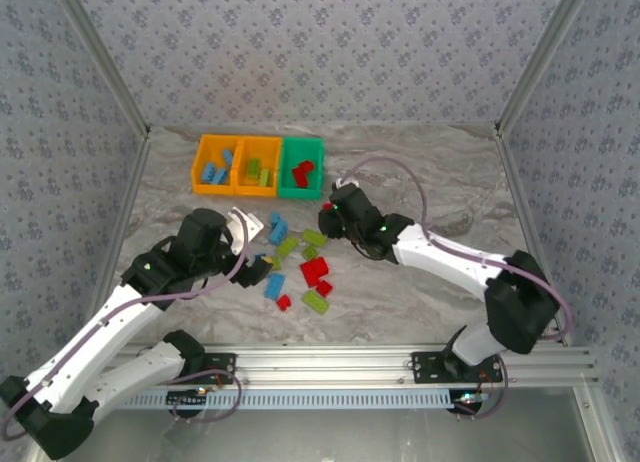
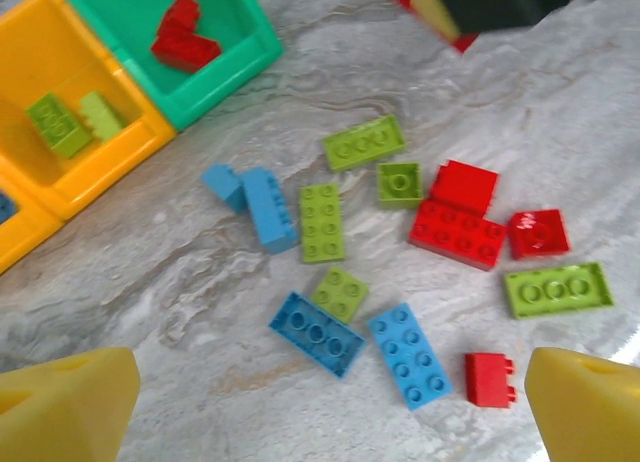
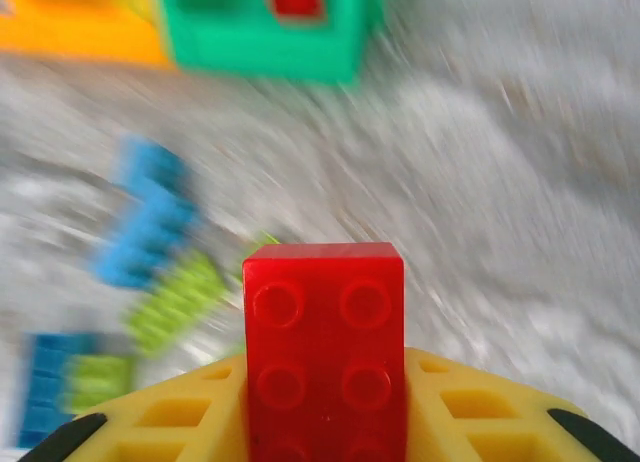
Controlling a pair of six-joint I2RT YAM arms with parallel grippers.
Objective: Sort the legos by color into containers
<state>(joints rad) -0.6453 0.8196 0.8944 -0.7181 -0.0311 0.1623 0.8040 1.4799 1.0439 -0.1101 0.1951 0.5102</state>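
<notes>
gaping wide, the left gripper (image 2: 325, 407) hangs over the loose legos (image 2: 400, 252). only its two yellow fingertips (image 2: 65, 402) show in its wrist view, cut off at the lower corners. in the top view it sits at about 9 o'clock from the pile. on the table (image 2: 150, 302) the pile counts four blue, five lime green and four red bricks; one small blue brick touches a longer one, and two reds lie pressed together. at about 1 o'clock from the pile the right gripper (image 3: 325, 402) is clamped on a red brick (image 3: 325, 322) that stands upright between its yellow fingers, the lower end cut off by the frame. everything beyond it there is smeared with blur. farthest, at 12 o'clock, stand the three joined containers (image 1: 237, 164). the green bin (image 2: 215, 87) holds two touching red bricks and the middle orange bin (image 2: 120, 142) two green ones. the left orange bin (image 1: 200, 182) holds blue ones, too small to count.
</notes>
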